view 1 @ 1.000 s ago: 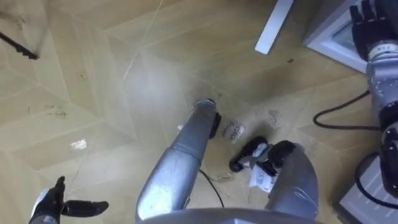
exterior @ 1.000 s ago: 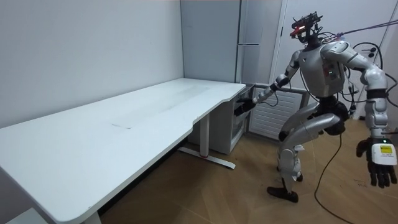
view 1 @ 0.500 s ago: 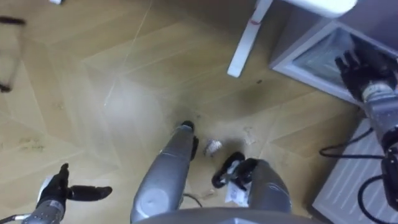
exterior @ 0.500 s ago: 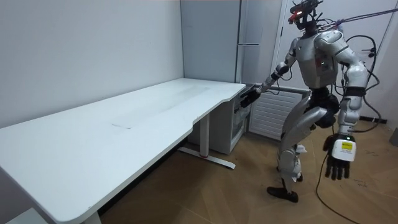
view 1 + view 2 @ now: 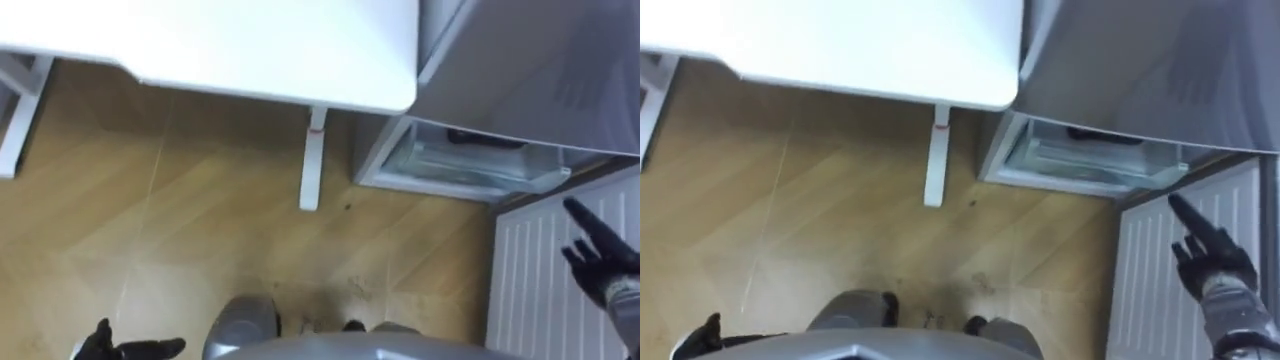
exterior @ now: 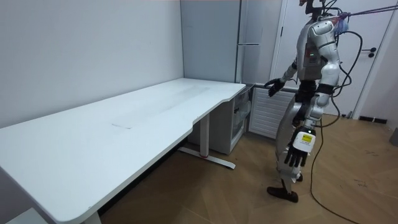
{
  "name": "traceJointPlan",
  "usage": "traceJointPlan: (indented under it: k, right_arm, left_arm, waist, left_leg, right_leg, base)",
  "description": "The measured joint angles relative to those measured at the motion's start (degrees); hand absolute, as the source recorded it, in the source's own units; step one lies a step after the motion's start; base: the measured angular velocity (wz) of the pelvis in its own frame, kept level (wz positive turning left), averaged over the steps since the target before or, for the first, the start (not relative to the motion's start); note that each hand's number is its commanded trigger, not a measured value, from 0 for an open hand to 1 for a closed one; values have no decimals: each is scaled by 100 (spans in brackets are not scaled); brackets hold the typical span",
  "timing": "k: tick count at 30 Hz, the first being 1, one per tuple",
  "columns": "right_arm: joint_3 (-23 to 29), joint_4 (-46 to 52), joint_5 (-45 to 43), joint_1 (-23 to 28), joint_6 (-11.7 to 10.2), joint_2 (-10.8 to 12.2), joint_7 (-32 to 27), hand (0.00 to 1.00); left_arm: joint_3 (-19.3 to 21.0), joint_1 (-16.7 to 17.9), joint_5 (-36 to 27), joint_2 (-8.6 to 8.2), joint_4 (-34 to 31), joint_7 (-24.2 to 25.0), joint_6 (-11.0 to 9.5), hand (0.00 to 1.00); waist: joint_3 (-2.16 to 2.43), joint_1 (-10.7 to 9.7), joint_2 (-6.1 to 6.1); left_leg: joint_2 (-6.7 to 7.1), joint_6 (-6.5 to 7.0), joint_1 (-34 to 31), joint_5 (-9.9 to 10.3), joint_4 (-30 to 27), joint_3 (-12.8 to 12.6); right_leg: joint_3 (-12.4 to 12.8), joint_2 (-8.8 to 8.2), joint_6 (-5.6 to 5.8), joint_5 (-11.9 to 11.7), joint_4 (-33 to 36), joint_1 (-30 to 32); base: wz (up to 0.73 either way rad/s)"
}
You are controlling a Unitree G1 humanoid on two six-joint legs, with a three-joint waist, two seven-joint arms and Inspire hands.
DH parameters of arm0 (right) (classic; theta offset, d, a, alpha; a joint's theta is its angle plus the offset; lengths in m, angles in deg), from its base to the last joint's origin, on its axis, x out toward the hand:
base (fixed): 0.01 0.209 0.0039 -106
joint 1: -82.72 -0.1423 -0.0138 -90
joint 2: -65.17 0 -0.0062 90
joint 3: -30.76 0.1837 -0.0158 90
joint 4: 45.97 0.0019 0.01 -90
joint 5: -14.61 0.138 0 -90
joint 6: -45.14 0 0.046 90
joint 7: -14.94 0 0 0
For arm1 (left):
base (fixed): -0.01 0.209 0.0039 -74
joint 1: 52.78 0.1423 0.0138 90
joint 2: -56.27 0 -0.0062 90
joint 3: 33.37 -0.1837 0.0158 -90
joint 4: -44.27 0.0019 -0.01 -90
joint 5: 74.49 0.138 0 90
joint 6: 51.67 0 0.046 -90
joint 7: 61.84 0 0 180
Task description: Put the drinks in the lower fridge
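Standing open at the foot of the fridge [image 5: 530, 60], the lower compartment [image 5: 465, 165] is showing a pale shelf inside, with something dark at its back that is too small to tell. A second ago the robot was crouching with its right hand reaching down at this compartment. Now it is standing upright before the fridge, and the right hand [image 5: 600, 255] is hovering clear of the compartment, near it and to its right. There it is showing in front of the ribbed white inside of the fridge's lower door, which is standing open. Its fingers are spreading straight and apart, holding nothing. The left hand [image 5: 125, 347], which was swinging out wide toward the room view's right, is now hanging beside the robot's leg, well apart from the fridge. Its fingers are lying straight with the thumb held off, and it is carrying nothing.

The head camera has lifted as well, so the eye views are now taking in the fridge rather than the floor underfoot. The white surface [image 5: 200, 40] is bringing its rounded corner up just beside the fridge. Its white leg [image 5: 312, 165] is resting on the wooden floor [image 5: 180, 230]. In the room view the surface is running long toward the left along a pale wall [image 6: 93, 50], and the robot is standing at its far end, facing the fridge.
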State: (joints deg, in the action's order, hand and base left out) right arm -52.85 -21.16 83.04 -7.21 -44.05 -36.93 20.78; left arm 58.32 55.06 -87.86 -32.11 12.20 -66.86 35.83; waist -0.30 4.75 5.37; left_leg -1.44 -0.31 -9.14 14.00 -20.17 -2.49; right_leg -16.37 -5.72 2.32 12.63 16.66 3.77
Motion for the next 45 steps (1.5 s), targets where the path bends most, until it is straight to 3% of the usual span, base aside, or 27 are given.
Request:
traceJointPlan:
  k: [4, 8, 14, 19, 25, 33, 39, 45]
  right_arm:
    - [293, 451, -1035, 175, -15, 4, -281, 0]
    - [465, 1045, -2069, 216, -91, -27, -871, 0]
    - [1077, 1222, -2589, 168, -99, -53, -1363, 0]
    - [1530, 1164, -2966, 2, -102, -432, -1810, 0]
    - [1570, 1137, -3280, -189, -101, -992, -2149, 0]
    - [1754, 661, -3307, -171, -63, -1108, -2260, 0]
    - [1754, 72, -3295, -197, -8, -1108, -2183, 0]
    - [1753, -217, -3253, -184, 58, -1108, -2058, 0]
  left_arm:
    - [315, 62, 78, -233, 19, -86, 13, 0]
    - [386, 96, 308, -257, -2, -98, 12, 0]
    - [671, 202, 478, -319, -114, -99, 20, 0]
    - [1183, 199, 743, -309, -47, -110, 12, 0]
    - [1283, 301, 868, -294, -73, -131, 131, 0]
    - [1384, 332, 954, -295, -328, -154, 292, 0]
    - [1384, 439, 1098, -297, -407, -105, 299, 0]
    - [1386, 447, 1125, -288, -409, -89, 329, 0]
  waist:
    - [27, -128, 35]
    - [28, -296, 66]
    - [26, -460, 152]
    - [9, -546, 200]
    - [12, -679, 217]
    - [44, -749, 284]
    - [78, -751, 234]
    - [53, -782, 75]
  left_leg:
    - [-11, -7, 487, -2, 249, -142]
    - [-20, -17, 639, -7, 292, -187]
    - [-2, -27, 893, -17, 484, -212]
    - [-3, -35, 915, -25, 537, -232]
    - [-12, -43, 985, -42, 666, -292]
    - [-25, -57, 959, -57, 650, -299]
    - [-25, -55, 1045, -58, 656, -329]
    - [-48, -58, 1014, -56, 662, -306]
  right_leg:
    - [152, 46, 20, -8, -215, -365]
    - [217, 76, 32, -25, -307, -502]
    - [230, 76, 44, -33, -402, -699]
    - [251, 79, 44, -34, -403, -676]
    - [326, 90, 44, -34, -405, -665]
    - [332, 108, 37, -38, -415, -671]
    - [366, 108, 35, -39, -415, -694]
    - [366, 128, 2, -69, -411, -704]
  base:
    - [-15]
    - [-8]
    - [-1]
    - [-2]
    - [-7]
    - [0]
    - [-3]
    - [0]
